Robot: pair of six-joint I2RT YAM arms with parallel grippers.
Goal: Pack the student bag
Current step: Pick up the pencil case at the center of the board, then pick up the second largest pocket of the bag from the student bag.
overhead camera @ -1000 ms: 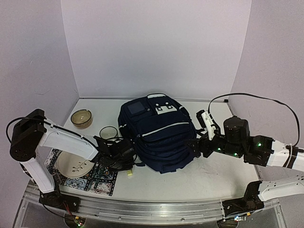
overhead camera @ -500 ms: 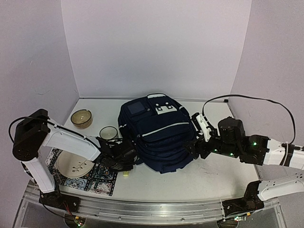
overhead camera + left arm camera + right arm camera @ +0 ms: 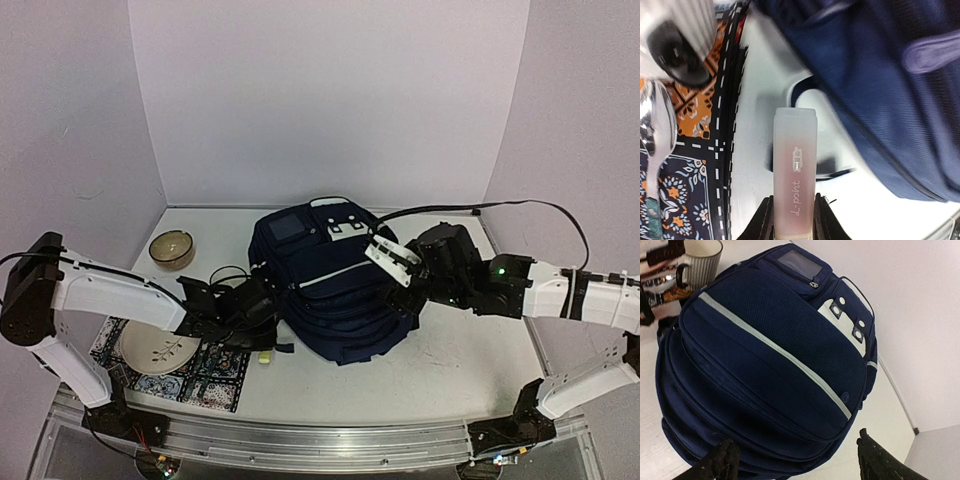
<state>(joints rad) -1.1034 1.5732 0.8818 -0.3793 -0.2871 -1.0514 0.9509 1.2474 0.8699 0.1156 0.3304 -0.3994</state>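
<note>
One large dark navy fabric student bag [image 3: 335, 290] is shown in the top external view, lying flat at the middle of the white worktop [image 3: 440, 370] with its white stripe trim and grey-blue square panel uppermost. The left pincer [image 3: 262, 308] is positioned at its left edge and the right pincer [image 3: 392, 296] over its right side. The bag is judged soft and bulky, and sagging is to be expected when it is lifted.

In the left wrist view, a translucent pinkish plastic tube with a squared cap [image 3: 795, 150] is gripped at its base by the closed left pincer. The tube is judged rigid, light and smooth, so slippage is possible. The bag's woven flank is seen just beside it, and a patterned orange-and-navy mat [image 3: 690, 125] carrying a shiny metal spoon [image 3: 657, 125] lies to the left.

In the right wrist view, the right pincer is held wide open above the bag, with nothing gripped. Mesh texture, padded rounded pockets and curved zip seams are visible. A zip pull or seam edge is recommended as the hold point, not the slack panel cloth.
</note>
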